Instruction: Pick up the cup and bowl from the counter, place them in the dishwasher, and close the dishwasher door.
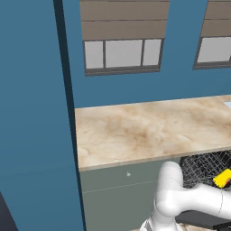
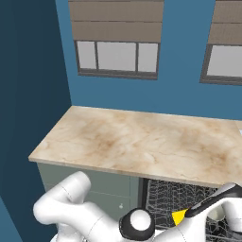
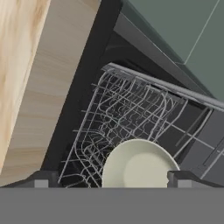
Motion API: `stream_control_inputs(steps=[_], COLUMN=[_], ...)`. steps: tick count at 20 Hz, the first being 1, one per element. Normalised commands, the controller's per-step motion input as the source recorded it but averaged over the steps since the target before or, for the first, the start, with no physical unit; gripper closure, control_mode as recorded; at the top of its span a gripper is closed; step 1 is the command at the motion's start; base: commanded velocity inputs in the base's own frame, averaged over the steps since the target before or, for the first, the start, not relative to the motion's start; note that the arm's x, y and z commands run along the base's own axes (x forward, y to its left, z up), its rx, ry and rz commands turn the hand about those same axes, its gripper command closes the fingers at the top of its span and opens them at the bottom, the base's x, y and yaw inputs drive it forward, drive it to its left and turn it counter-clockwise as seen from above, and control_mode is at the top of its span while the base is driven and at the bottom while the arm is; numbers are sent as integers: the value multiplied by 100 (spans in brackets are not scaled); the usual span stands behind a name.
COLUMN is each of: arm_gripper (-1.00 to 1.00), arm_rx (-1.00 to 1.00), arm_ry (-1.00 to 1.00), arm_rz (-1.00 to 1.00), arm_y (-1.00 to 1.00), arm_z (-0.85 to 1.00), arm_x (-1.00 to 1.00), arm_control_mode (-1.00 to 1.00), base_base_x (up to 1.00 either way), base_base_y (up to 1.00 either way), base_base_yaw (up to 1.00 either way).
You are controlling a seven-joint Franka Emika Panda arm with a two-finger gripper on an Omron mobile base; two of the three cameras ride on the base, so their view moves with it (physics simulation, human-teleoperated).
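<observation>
- Stretching across the left and middle of both base views, the counter (image 1: 144, 128) is lying bare under the windows (image 1: 122, 53).
- Sitting below the counter's right part, the dishwasher (image 2: 189, 198) is showing its wire rack (image 3: 131, 113), the arm reaching down in front of it.
- Showing at the far right of the left base view, the cup (image 1: 223, 177) is resting against the rack.
- Hanging over the rack in the hand view, the gripper (image 3: 107, 178) is spreading its fingertips (image 3: 41, 179) wide around the pale bowl (image 3: 140, 166); whether they are touching it, I cannot tell.
</observation>
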Motion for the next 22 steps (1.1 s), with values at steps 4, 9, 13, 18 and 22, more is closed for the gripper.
stream_control_inputs(steps=[4, 9, 13, 18, 22], arm_gripper=[-100, -100, -100, -100, -100], arm_rx=[0, 0, 0, 0, 0], arm_ry=[0, 0, 0, 0, 0], arm_rz=[-1, -1, 0, 0, 0], arm_y=[0, 0, 0, 0, 2], arm_z=[16, 16, 12, 12, 0], arm_x=[0, 0, 0, 0, -19], arm_control_mode=[-100, -100, -100, -100, -100], base_base_x=[0, 0, 0, 0, 0], base_base_y=[0, 0, 0, 0, 0], base_base_yaw=[0, 0, 0, 0, 0])
